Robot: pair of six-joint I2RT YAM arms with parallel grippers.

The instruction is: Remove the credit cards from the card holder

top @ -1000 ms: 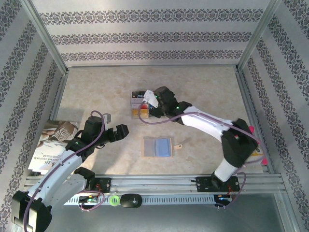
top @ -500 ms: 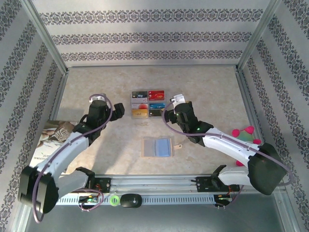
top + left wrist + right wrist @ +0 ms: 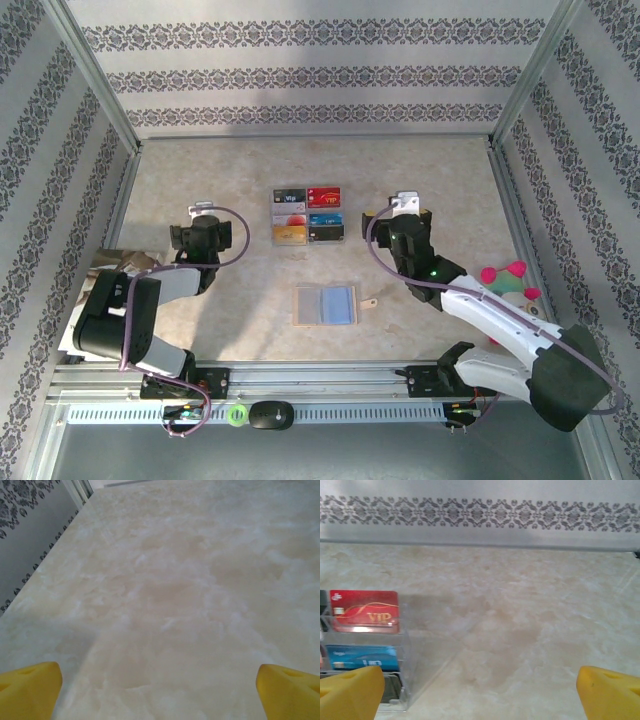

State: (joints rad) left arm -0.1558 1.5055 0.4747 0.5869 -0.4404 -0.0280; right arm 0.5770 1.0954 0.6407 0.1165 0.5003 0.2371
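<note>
The card holder (image 3: 326, 304) lies open and flat on the marble table, grey-blue panels up, with its tan strap tab (image 3: 369, 303) at the right. I cannot tell whether credit cards sit in its panels. My left gripper (image 3: 200, 230) hovers open to the holder's upper left, with bare table between its yellow fingertips (image 3: 30, 690). To the upper right of the holder my right gripper (image 3: 398, 216) is open too, nothing between its fingertips (image 3: 610, 692). Both grippers are well away from the holder.
Several colourful cards (image 3: 307, 215) lie in a grid in a clear tray (image 3: 402, 680) behind the holder; a red VIP card (image 3: 365, 611) and a blue card (image 3: 362, 657) lie left of my right gripper. A printed booklet (image 3: 100, 290) lies far left, a pink-and-green toy (image 3: 510, 280) far right.
My right gripper has left the card grid and moved right. The left arm has folded back, its gripper moving left and away from the holder. Both grippers stayed open.
</note>
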